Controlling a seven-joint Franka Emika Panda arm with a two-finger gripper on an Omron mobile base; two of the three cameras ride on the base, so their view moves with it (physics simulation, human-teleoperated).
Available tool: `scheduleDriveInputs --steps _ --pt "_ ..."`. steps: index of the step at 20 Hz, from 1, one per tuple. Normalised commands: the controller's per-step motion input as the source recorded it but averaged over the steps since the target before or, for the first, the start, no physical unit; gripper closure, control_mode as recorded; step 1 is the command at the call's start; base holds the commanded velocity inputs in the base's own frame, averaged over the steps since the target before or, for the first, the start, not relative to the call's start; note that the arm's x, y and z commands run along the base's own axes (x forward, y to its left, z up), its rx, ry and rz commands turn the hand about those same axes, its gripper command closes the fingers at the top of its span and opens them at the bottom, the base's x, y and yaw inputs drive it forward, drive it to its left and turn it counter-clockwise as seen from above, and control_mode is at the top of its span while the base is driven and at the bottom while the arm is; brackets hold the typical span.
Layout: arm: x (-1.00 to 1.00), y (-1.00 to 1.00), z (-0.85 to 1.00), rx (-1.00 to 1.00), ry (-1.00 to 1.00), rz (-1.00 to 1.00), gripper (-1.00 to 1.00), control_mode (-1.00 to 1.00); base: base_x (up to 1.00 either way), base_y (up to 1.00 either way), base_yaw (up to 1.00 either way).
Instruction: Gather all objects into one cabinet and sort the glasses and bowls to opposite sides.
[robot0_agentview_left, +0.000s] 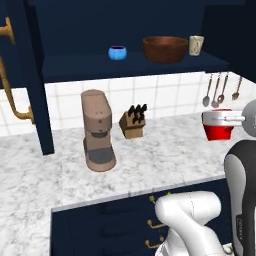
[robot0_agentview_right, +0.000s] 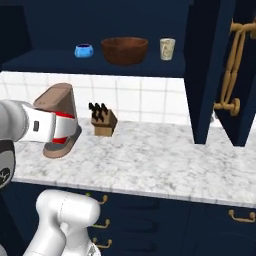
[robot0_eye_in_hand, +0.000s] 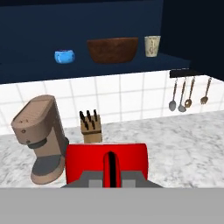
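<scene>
My gripper (robot0_agentview_left: 223, 120) is shut on the glossy red cup (robot0_agentview_left: 217, 126) and holds it above the marble counter. The hand view has this cup (robot0_eye_in_hand: 107, 162) close in front, its handle between my fingers. In the right base view the cup (robot0_agentview_right: 63, 131) is partly hidden by my hand. On the shelf (robot0_agentview_left: 135, 67) of the open navy cabinet stand the small blue bowl (robot0_agentview_left: 117, 52), the big brown bowl (robot0_agentview_left: 165, 48) and the beige cup (robot0_agentview_left: 196, 45), left to right, well above the gripper.
A brown coffee machine (robot0_agentview_left: 97, 130) and a wooden knife block (robot0_agentview_left: 133, 122) stand on the marble counter (robot0_agentview_left: 165, 160). Metal utensils (robot0_agentview_left: 220, 90) hang on the tiled wall at the right. Cabinet doors with brass handles (robot0_agentview_right: 231, 75) stand open. Navy drawers (robot0_agentview_left: 115, 225) lie below.
</scene>
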Motion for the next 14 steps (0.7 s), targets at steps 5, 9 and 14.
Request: scheduleDriveInputs --steps 5,9,14 --pt "0.00 0.00 0.00 0.00 0.00 0.00 1.00 1.00 0.55 0.00 0.00" --pt "0.00 0.00 0.00 0.00 0.00 0.00 1.00 1.00 0.53 0.00 0.00" --pt "0.00 0.00 0.00 0.00 0.00 0.00 1.00 1.00 0.33 0.00 0.00"
